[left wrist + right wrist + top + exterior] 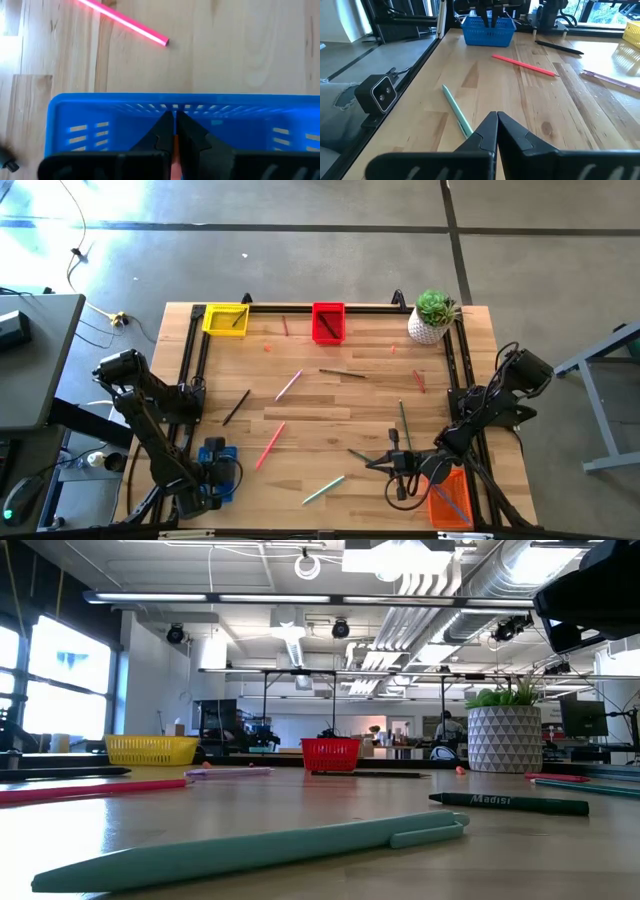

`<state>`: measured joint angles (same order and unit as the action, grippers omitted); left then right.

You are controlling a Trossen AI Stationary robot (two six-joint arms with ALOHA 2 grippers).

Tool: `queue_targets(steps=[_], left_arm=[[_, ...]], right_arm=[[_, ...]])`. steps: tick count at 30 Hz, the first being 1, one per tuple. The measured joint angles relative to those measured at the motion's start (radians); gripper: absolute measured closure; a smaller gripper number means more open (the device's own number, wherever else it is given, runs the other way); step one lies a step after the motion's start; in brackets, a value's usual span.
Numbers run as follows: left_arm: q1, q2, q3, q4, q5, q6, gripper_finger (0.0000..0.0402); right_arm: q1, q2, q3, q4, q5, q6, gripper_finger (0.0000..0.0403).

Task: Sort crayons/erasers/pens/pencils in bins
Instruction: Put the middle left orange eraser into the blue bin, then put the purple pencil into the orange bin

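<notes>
2 arms folded low: left gripper [174,131] over blue bin [90,107], right gripper [497,131] above table [530,100]; jaws closed.

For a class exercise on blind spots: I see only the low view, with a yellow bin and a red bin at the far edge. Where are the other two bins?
Observer: The blue bin is at the edge nearest your camera, on the left side. The left gripper is shut over it.
Operator: And the fourth?
Observer: The orange bin sits at the near right corner, partly under the right arm.
Operator: Is that arm holding anything?
Observer: No. The right gripper is shut and empty, just above the table by the teal pen.
</notes>
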<state>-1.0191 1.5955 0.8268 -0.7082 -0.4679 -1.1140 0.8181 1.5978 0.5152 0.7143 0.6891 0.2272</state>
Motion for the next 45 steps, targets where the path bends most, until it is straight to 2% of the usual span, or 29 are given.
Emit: queue_targets(steps=[6,15,21,25,30,39,42,45], left_arm=[[0.001,0.000,0.000,-0.006,0.062,0.000,0.0396],[0.033,0.000,0.000,-0.013,0.138,-0.005,0.0345],[0.053,0.000,0.003,-0.016,0.204,0.049,0.0321],[0.058,0.000,0.051,-0.102,0.220,0.064,0.0317],[0.056,-0.003,0.134,-0.210,0.187,0.095,0.0327],[0.052,-0.071,0.155,-0.208,0.155,0.121,0.0376],[0.040,-0.114,0.155,-0.189,0.087,0.144,0.0396],[0.025,-0.162,0.155,-0.137,-0.032,0.193,0.0398]], right_arm=[[0.000,0.000,0.000,0.000,0.000,0.000,0.0403],[0.000,0.000,0.000,0.000,0.000,0.000,0.0403],[0.000,0.000,0.000,-0.014,0.000,0.003,0.0403],[0.000,0.000,0.000,-0.016,0.000,0.005,0.0403],[0.000,0.000,0.000,-0.016,0.000,0.008,0.0403],[0.000,0.000,0.000,-0.018,0.000,0.008,0.0403],[0.000,0.000,0.000,-0.020,0.000,0.008,0.0403],[0.000,0.000,0.000,-0.022,0.000,0.008,0.0403]])
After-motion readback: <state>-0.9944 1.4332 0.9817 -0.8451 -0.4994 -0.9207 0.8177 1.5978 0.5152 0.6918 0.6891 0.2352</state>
